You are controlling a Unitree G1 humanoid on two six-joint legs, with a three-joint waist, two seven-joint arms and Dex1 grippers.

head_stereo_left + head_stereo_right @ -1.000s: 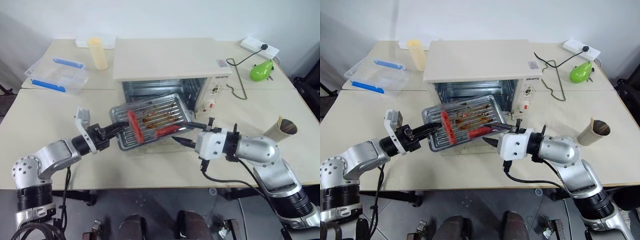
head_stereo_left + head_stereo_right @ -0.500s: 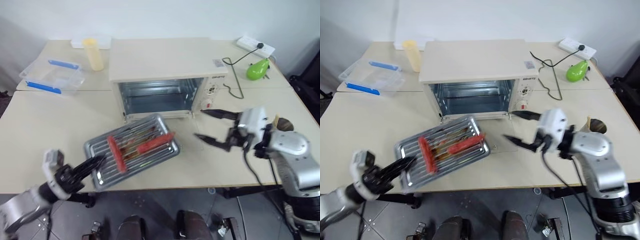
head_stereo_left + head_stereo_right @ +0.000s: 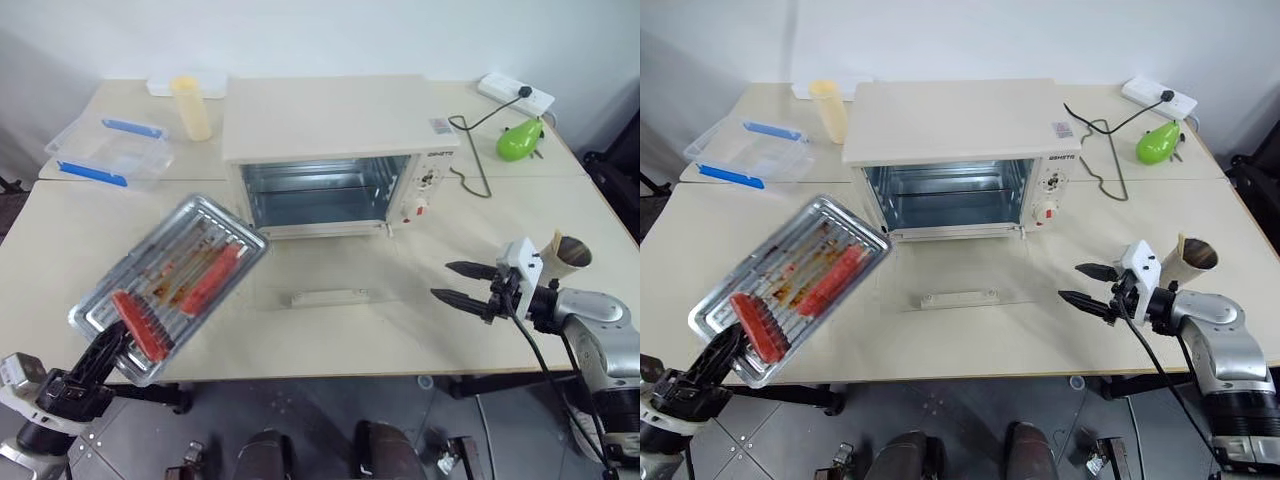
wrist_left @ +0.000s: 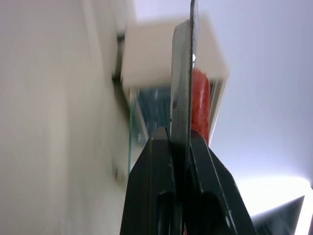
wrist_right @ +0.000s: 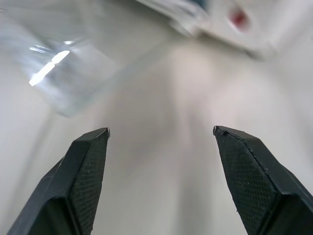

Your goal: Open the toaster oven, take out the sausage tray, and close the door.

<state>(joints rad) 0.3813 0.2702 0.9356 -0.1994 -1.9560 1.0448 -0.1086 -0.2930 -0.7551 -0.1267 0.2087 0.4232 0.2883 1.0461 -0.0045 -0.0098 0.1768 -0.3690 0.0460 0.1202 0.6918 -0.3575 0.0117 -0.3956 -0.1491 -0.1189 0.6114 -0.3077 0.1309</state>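
Sausages [image 3: 180, 295] partly hide ridges of the sausage tray [image 3: 100, 300].

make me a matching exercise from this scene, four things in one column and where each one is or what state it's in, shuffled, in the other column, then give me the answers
Things
1. sausage tray
2. door
3. right gripper
4. green pear-shaped object

Places or states
A. folded down flat on the table in front of the toaster oven
B. open and holding nothing
C. near the table's back right corner, beside a white power strip
D. out of the oven, pinched at one edge by the left gripper

Pairs: 1-D, 2-A, 3-B, 4-C
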